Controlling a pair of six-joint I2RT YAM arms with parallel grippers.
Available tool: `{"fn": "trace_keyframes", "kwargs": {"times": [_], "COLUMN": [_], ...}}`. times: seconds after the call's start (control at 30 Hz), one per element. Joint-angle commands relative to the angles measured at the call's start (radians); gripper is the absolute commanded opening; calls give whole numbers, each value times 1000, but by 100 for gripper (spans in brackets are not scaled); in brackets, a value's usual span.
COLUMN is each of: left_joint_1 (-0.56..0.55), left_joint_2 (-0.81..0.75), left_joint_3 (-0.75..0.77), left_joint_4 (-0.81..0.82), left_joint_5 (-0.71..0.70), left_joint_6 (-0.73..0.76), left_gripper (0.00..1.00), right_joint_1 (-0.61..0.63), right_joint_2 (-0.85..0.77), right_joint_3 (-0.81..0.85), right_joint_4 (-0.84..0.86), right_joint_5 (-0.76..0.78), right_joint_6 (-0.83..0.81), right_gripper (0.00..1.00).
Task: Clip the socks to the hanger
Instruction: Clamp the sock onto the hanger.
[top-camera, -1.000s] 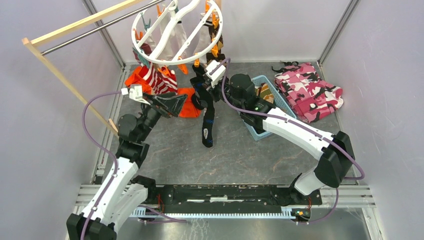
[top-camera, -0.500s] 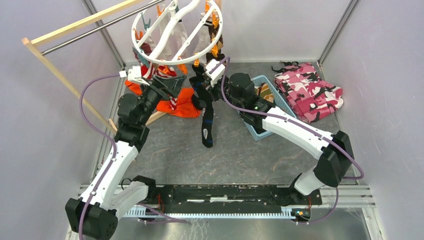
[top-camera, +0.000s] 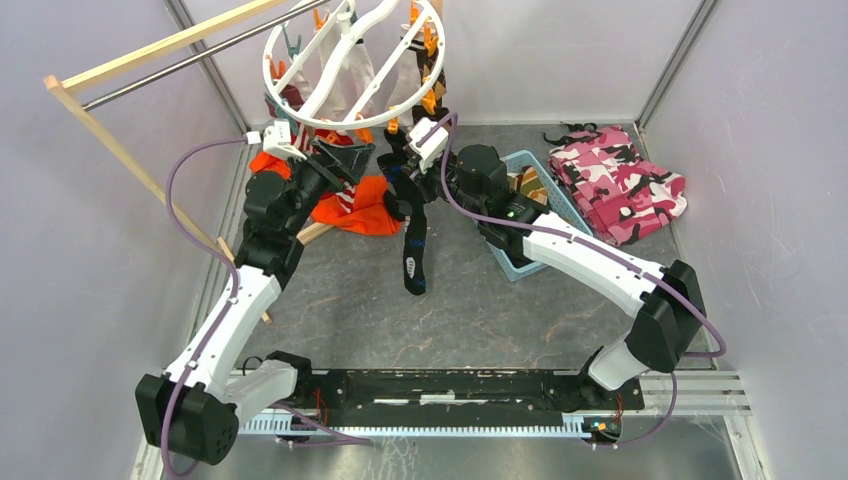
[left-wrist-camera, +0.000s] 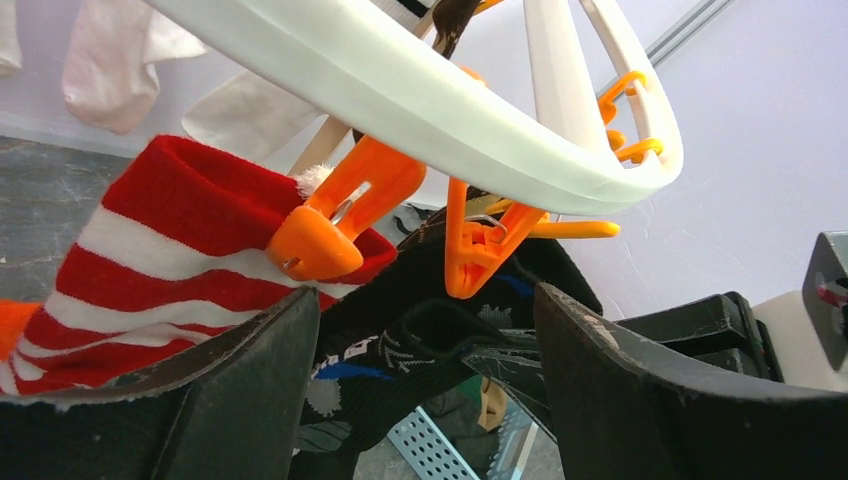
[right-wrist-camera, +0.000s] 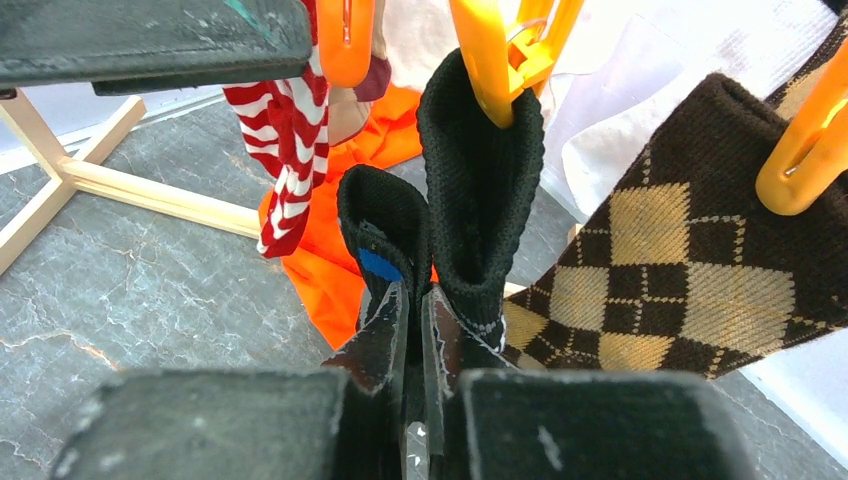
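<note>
Clip (left-wrist-camera: 480, 250) is hanging just above, between the left gripper's (left-wrist-camera: 425, 300) spread jaws; the right gripper (right-wrist-camera: 415, 320) is pinching the black sock (right-wrist-camera: 480, 190) beneath.

Right tool (top-camera: 408, 168) pinches black sock (top-camera: 413, 240); hanger (top-camera: 330, 125) above.

We see wood rack (top-camera: 130, 160) upper left | orange garment (top-camera: 365, 215) left of ctr | blue basket (top-camera: 565, 205) ctr | pink camo cloth (top-camera: 620, 185) upper right
</note>
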Motion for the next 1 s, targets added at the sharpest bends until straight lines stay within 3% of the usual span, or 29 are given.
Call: {"fn": "trace_keyframes", "kwargs": {"times": [0.0,0.43,0.83,0.97], "left_joint_1": [-2,-3,-3,-3], "left_joint_2": [11,70,87,102], "left_joint_3": [37,62,58,71], "left_joint_4": [88,184,274,274], "left_joint_5": [-16,-1,-12,-12], "left_joint_6": [62,102,136,132], "left_gripper": [83,76,75,70], "right_joint_1": [-2,-2,-3,-2], "right_joint_2": [-3,-3,0,2], "right_joint_3": [50,52,58,59], "right_joint_4": [25,23,21,22], "right_joint_5": [-2,-5,-8,-7], "right_joint_6": [16,16,21,22], "right_gripper": [0,0,0,0]}}
